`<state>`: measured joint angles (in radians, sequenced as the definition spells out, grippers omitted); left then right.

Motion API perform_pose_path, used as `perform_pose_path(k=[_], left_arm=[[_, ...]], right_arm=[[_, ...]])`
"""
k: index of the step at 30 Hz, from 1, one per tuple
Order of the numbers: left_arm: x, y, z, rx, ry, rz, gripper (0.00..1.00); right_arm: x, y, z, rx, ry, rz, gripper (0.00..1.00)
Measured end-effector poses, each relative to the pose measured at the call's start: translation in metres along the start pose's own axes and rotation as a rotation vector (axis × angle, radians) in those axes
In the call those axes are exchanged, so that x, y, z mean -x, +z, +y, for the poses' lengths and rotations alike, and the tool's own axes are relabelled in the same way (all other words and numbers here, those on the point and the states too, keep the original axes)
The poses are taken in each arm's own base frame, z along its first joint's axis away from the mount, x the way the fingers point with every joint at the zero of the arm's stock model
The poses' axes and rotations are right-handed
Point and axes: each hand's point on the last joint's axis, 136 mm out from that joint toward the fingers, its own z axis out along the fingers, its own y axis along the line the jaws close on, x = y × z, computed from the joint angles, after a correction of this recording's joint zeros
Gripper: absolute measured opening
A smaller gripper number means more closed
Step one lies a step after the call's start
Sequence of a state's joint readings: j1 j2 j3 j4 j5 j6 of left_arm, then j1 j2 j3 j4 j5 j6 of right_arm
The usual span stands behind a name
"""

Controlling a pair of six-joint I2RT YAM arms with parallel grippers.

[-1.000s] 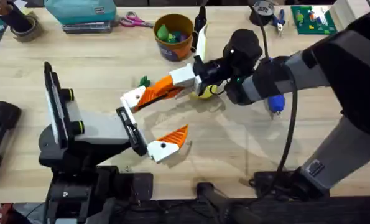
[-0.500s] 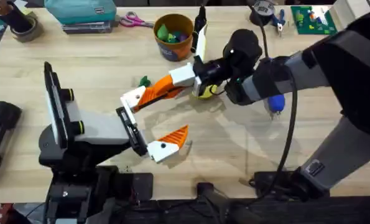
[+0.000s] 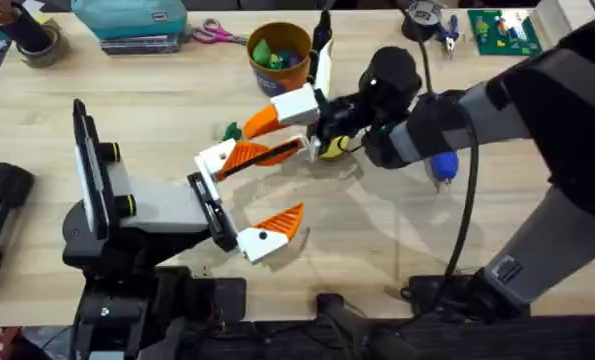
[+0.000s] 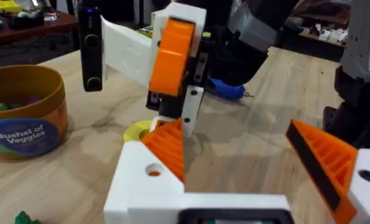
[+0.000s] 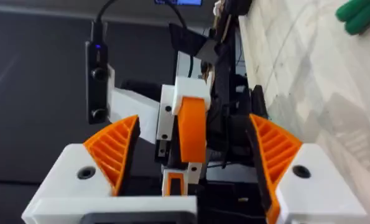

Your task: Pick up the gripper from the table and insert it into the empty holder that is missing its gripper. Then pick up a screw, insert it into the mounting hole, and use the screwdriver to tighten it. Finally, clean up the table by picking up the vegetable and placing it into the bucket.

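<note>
My left gripper lies open over the table's middle, an orange ribbed wedge on each white mount. My right gripper is turned on its side just beyond the left arm's far finger. It is open, with orange wedges on both mounts. The loose gripper, an empty holder and any screw are out of view. The blue screwdriver lies behind the right arm. The green vegetable sits near the bucket.
A yellow disc lies partly under the right gripper. Along the far edge are a tape roll, a teal case, scissors, small pliers and a green board.
My right gripper has opened at the left arm's far finger, which it overlapped before. The left arm has stayed put.
</note>
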<state>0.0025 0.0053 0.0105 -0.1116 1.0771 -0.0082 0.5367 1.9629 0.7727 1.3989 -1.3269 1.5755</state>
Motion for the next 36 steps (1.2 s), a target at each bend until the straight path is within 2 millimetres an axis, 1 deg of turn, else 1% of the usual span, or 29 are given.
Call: perform_pose_path(k=[4,5,6,12,15,18,22,23,24,27,30,36], left_arm=[[0.0,0.0,0.0,0.0,0.0,0.0,0.985],[0.0,0.0,0.0,0.0,0.0,0.0,0.985],[0.0,0.0,0.0,0.0,0.0,0.0,0.985],[0.0,0.0,0.0,0.0,0.0,0.0,0.986],[0.0,0.0,0.0,0.0,0.0,0.0,0.986],[0.0,0.0,0.0,0.0,0.0,0.0,0.986],[0.0,0.0,0.0,0.0,0.0,0.0,0.986],[0.0,0.0,0.0,0.0,0.0,0.0,0.986],[0.0,0.0,0.0,0.0,0.0,0.0,0.985],[0.0,0.0,0.0,0.0,0.0,0.0,0.986],[0.0,0.0,0.0,0.0,0.0,0.0,0.986],[0.0,0.0,0.0,0.0,0.0,0.0,0.985]], right_arm=[[0.011,-0.02,0.002,-0.015,0.025,-0.048,0.995],[0.018,-0.04,0.004,-0.049,0.096,-0.098,0.995],[0.018,-0.047,0.005,-0.062,0.115,-0.116,0.994],[0.011,-0.091,0.003,-0.16,0.19,-0.228,0.997],[0.007,-0.109,0.007,-0.246,0.176,-0.286,0.997],[0.002,-0.124,0.014,-0.381,0.135,-0.326,0.997],[-0.005,-0.141,0.025,-0.627,0.031,-0.329,0.997],[-0.006,-0.145,0.028,-0.698,-0.007,-0.323,0.997],[-0.007,-0.156,0.034,-0.874,-0.103,-0.304,0.997],[-0.01,-0.164,0.036,-1.022,-0.169,-0.279,0.997],[-0.018,-0.17,0.035,-1.148,-0.202,-0.24,0.997],[-0.038,-0.168,0.028,-1.314,-0.238,-0.129,0.998]])
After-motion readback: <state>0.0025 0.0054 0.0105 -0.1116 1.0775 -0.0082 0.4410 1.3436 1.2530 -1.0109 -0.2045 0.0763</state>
